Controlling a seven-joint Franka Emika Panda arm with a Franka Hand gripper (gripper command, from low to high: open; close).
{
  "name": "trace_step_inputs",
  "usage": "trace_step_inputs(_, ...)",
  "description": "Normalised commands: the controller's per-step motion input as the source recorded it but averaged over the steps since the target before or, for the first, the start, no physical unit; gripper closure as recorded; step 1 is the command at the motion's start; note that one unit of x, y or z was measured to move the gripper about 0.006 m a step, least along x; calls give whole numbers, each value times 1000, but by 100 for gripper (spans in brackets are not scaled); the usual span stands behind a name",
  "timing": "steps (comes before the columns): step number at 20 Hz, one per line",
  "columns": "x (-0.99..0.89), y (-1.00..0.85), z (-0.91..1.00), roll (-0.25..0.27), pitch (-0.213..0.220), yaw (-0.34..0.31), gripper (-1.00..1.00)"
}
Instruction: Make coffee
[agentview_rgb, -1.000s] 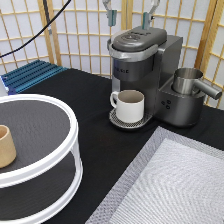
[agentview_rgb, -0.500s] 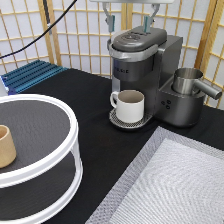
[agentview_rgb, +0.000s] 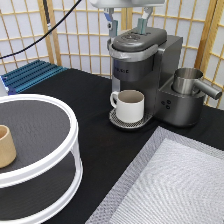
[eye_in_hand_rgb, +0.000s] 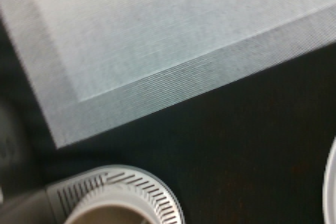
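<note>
The dark grey coffee machine (agentview_rgb: 137, 55) stands at the exterior view's top middle with its lid down. A cream-white handled mug (agentview_rgb: 131, 105) sits on its round drip tray (agentview_rgb: 116, 120). My gripper (agentview_rgb: 126, 22) hangs open and empty just above the machine's lid, at the view's top edge, with blue-tipped fingers (agentview_rgb: 109, 20) on either side of the lid's top. The wrist view looks down on the mug's rim (eye_in_hand_rgb: 112, 215) and the drip tray (eye_in_hand_rgb: 146, 187). The coffee pod is out of view.
A steel pitcher (agentview_rgb: 187, 80) stands on the machine's side platform. A white two-tier round stand (agentview_rgb: 55, 167) at the left carries a tan wooden cup (agentview_rgb: 6, 145). A grey woven mat (agentview_rgb: 175, 185) lies at the bottom right, also in the wrist view (eye_in_hand_rgb: 150, 60). A blue rack (agentview_rgb: 30, 75) lies at the back left.
The gripper has stayed open above the machine's lid, turning partway round but shifting only slightly. Nothing else has moved.
</note>
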Motion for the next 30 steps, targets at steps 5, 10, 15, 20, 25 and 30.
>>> trace_step_inputs(5, -222, 93, 11, 145, -20, 222, -100)
trace_step_inputs(10, -208, 159, -30, 64, -35, 74, -100)
trace_step_inputs(15, -404, -17, -299, 13, -76, 0, -100)
trace_step_inputs(20, -769, -70, -298, 9, -103, 17, -100)
trace_step_inputs(25, -703, 79, -134, 3, -107, 69, -100)
trace_step_inputs(30, -370, 21, -114, 9, -125, 73, -100)
